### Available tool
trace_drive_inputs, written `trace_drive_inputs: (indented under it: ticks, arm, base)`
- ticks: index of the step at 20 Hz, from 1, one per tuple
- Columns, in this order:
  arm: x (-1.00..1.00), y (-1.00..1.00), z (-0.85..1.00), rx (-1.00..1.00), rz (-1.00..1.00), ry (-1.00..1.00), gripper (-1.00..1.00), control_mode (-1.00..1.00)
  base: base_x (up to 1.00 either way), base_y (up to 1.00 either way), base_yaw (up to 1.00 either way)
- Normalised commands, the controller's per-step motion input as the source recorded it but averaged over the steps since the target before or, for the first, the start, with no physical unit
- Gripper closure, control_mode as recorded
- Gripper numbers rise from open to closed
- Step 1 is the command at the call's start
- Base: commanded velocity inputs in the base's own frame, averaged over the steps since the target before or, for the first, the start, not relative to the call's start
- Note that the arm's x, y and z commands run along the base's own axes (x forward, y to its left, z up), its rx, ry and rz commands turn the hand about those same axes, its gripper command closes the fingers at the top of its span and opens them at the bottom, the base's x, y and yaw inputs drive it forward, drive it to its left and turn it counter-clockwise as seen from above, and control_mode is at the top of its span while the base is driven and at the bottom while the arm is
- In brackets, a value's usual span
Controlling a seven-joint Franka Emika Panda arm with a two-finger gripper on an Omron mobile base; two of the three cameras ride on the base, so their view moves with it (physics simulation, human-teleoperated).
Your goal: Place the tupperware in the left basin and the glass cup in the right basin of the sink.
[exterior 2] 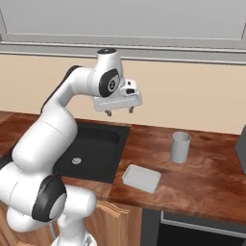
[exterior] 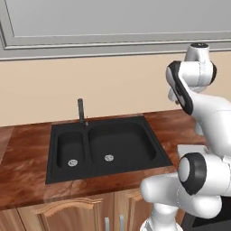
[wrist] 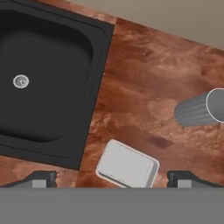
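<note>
Both basins (exterior: 108,146) from the left; tupperware (exterior 2: 141,178), glass cup (exterior 2: 180,147), released end effector (exterior 2: 120,112) from the right

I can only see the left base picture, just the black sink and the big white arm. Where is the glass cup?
Observer: The glass cup stands upright on the wooden counter, right of the sink.
Child: And the tupperware?
Observer: The tupperware lies flat on the counter nearer the front edge, between the sink and the cup, touching neither.
Child: Is the gripper holding something?
Observer: No. The gripper hangs open and empty, high above the counter by the sink's right edge.
</note>
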Motion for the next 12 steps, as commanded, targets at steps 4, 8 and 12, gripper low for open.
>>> trace_drive_inputs:
  ticks: [4, 8, 12]
  arm:
    - [-0.01, -0.38, 0.0, -0.01, -0.06, 0.12, -1.0, -1.0]
    - [-0.1, -0.37, 0.0, 0.0, -0.26, 0.09, -1.0, -1.0]
    - [-0.09, -0.29, -0.04, 0.0, -0.35, 0.04, -1.0, -1.0]
  base:
    - [0.0, 0.0, 0.0]
    - [0.0, 0.0, 0.0]
    - [0.0, 0.0, 0.0]
